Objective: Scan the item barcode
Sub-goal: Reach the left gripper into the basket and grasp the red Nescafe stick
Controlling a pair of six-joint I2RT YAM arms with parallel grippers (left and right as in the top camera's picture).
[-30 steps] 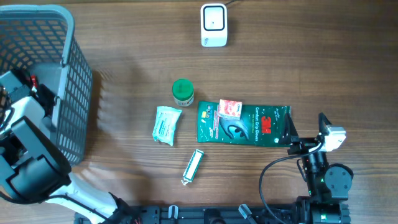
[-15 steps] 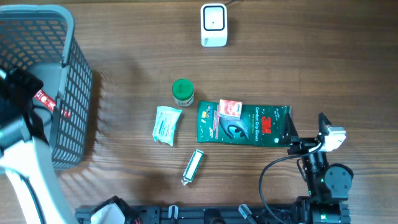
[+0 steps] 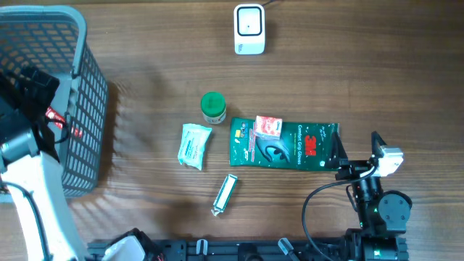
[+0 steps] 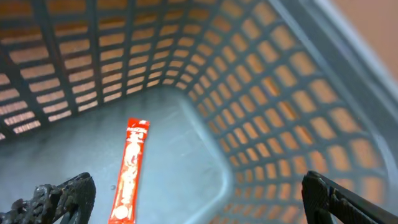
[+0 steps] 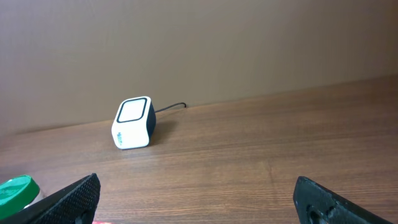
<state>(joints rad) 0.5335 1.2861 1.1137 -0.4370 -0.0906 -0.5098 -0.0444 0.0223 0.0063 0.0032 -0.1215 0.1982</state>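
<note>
the left gripper hangs over the grey basket, jaws spread wide and holding nothing. a red stick packet lies flat on the basket floor beneath it. the right gripper, also wide open and holding nothing, is held well above the near right of the table, facing the white scanner on the far side. a green glove pack lies mid-table.

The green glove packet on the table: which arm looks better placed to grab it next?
The right. The right gripper, open, sits by the glove packet's right edge. The left gripper, also open, is over the basket above a red sachet, far across the table.
</note>
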